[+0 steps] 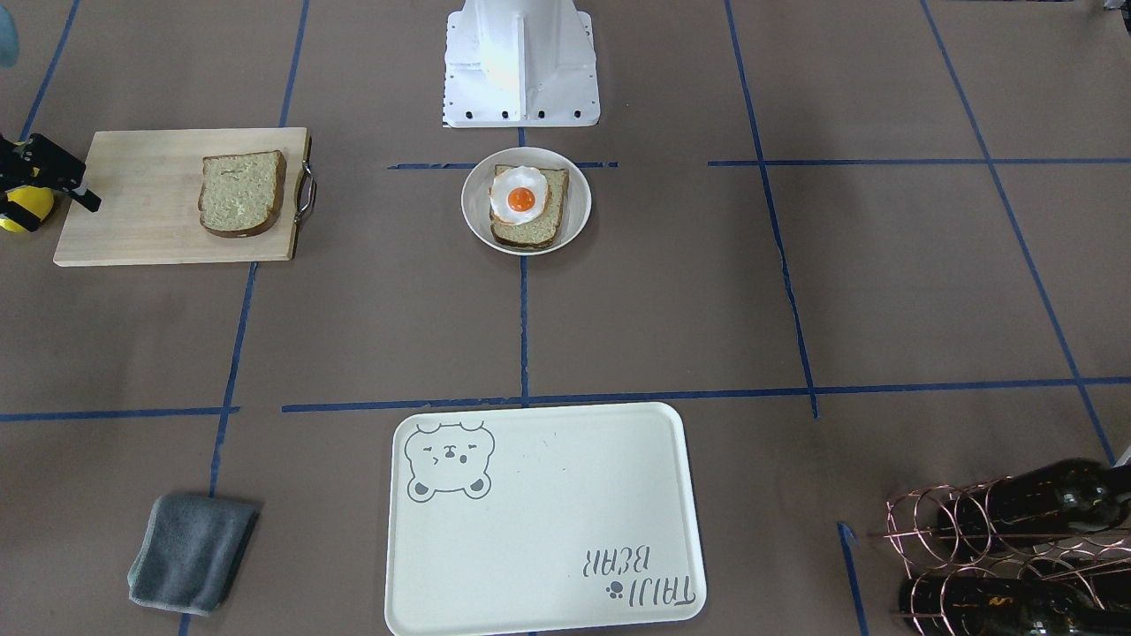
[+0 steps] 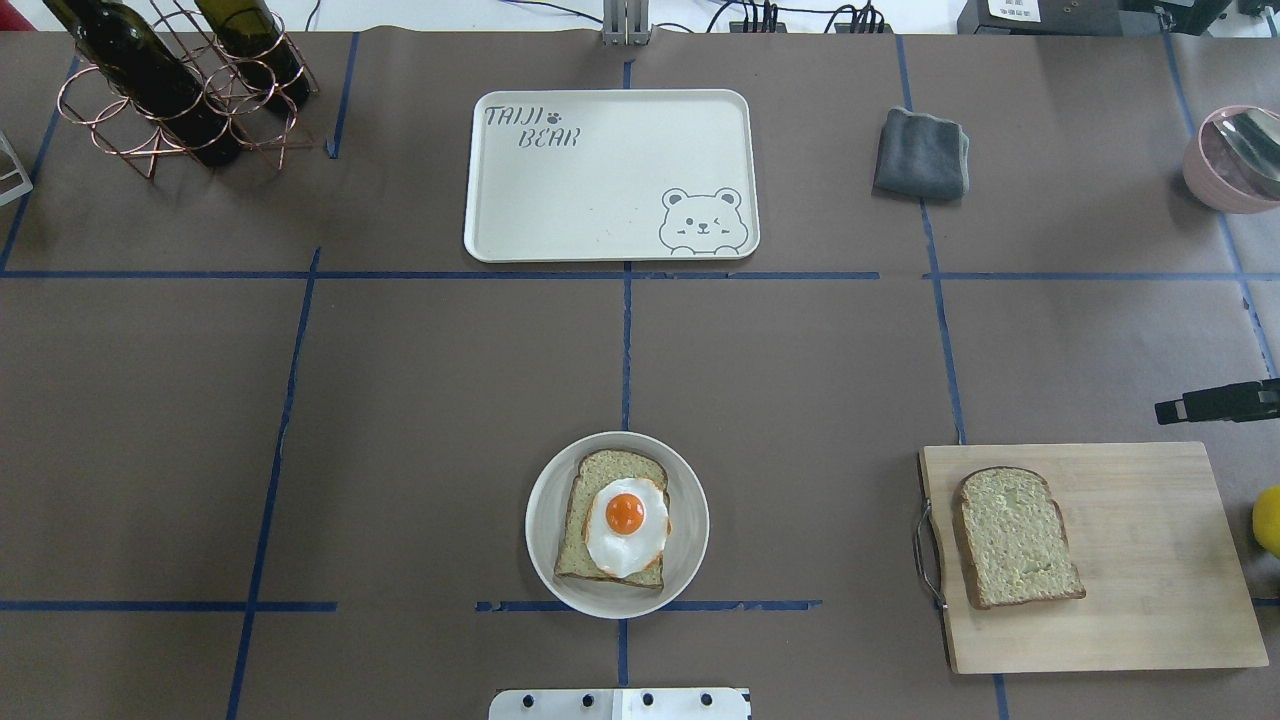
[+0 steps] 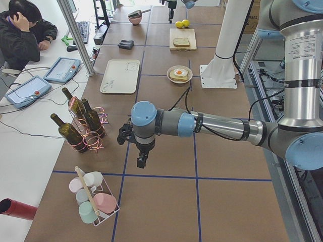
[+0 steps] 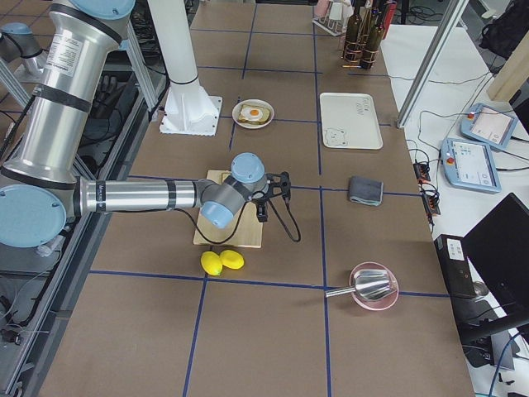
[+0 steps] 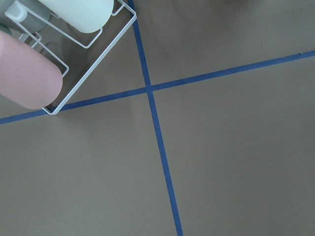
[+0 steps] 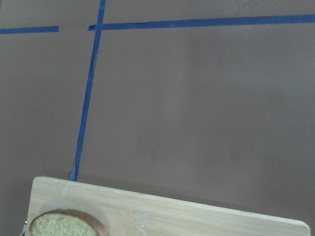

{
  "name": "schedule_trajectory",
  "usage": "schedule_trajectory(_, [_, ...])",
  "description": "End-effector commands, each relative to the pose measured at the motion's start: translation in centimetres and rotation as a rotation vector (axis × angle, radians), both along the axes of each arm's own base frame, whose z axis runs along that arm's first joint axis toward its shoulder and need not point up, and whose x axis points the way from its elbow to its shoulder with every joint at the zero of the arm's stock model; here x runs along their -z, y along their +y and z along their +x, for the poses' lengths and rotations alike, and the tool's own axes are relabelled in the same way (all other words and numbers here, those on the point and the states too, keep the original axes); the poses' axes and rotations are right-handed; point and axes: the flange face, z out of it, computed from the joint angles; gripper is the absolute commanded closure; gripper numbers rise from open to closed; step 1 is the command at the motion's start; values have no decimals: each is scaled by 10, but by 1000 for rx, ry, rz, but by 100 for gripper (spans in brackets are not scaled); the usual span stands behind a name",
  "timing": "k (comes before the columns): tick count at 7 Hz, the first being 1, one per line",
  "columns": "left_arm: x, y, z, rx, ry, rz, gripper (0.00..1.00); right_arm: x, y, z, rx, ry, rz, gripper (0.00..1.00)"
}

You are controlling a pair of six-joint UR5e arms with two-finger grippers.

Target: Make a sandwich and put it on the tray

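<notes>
**Front-facing view.** The black right claw hangs at the outer end of a pale rectangular wooden cutting board. Its jaws are parted wide. Inboard of the claw, a square, brown-crusted, greenish-tan bread slice lies flat on the board. Farther inboard, a matching slice carries a white fried egg with an orange yolk inside a round white bowl. The large cream rectangular tray with its bear drawing holds nothing.

**Overhead view.** The claw hovers just past the board's far edge. The loose slice lies back toward the robot and to the claw's left, its long axis running near-to-far.

**Exterior left view.** The left claw hangs well apart from all the food; its state cannot be told.

**Exterior right view.** The right arm is plainly the nearer to the loose slice, so the pick likely falls to it.

**Left wrist view.** Only a white wire rack of pastel cups shows.

**Right wrist view.** The board's edge and the slice's crust lie at the bottom. No fingers show.
</notes>
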Motion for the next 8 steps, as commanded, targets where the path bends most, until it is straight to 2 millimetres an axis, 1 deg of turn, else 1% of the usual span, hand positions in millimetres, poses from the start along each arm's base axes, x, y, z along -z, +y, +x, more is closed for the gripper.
schedule_trajectory(1, [1, 0, 0, 1, 0, 2, 0, 1, 41, -40, -42, -55, -27, 7])
schedule_trajectory(2, [1, 0, 0, 1, -1, 3, 0, 5, 47, -56, -36, -58, -32, 11])
schedule_trajectory(3, [2, 0, -1, 2, 0, 3, 0, 7, 51, -66, -35, -49, -14, 16])
schedule_trajectory(4, [2, 0, 0, 1, 0, 3, 0, 8, 55, -75, -25, -44, -1, 25])
schedule_trajectory(5, [2, 0, 0, 0, 0, 4, 0, 8, 60, -85, -18, -37, 13, 31])
schedule_trajectory(7, [1, 0, 0, 0, 0, 3, 0, 7, 73, -105, -8, -14, 47, 37])
schedule_trajectory(8, [0, 1, -1, 1, 0, 1, 0, 7, 76, -111, 5, -14, 50, 42])
